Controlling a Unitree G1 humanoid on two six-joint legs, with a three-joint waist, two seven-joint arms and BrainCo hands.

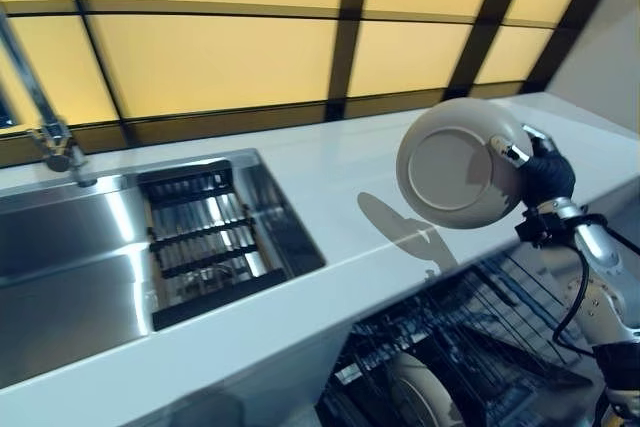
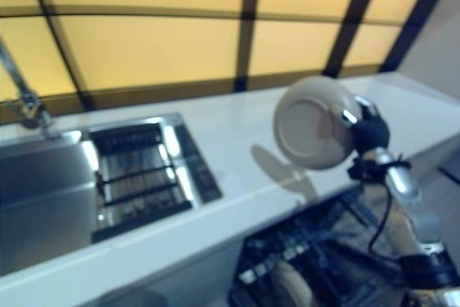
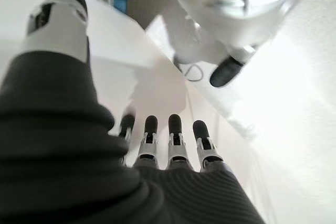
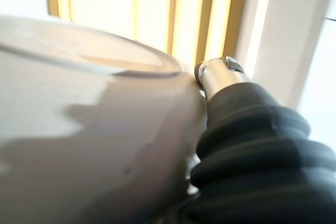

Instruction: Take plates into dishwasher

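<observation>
Steel sink [image 1: 60,277] at far left, set into a white counter [image 1: 340,172]; tap [image 1: 45,117] rising behind it at the back edge; a dark slatted rack [image 1: 205,242] sits in the sink's right part; yellow-lit panels with dark bars [image 1: 220,57] run along the back; moving right, a shadow of the plate falls on the counter; beige plate [image 1: 460,162] held up in the air above the counter's front edge, tilted nearly on edge, underside facing the camera; right hand [image 1: 540,172] clamped on the plate's right rim, a silver finger [image 1: 512,152] lying over the underside, dark wrist cover just behind; right wrist view shows the plate's rim pressed against the hand [image 4: 226,74]; below the counter edge, the open dishwasher's black wire rack [image 1: 470,337]; a second plate [image 1: 425,392] already stands in it; left hand [image 3: 168,150] shows only in its own wrist view, fingers [image 3: 176,129] straight and side by side, holding nothing.
</observation>
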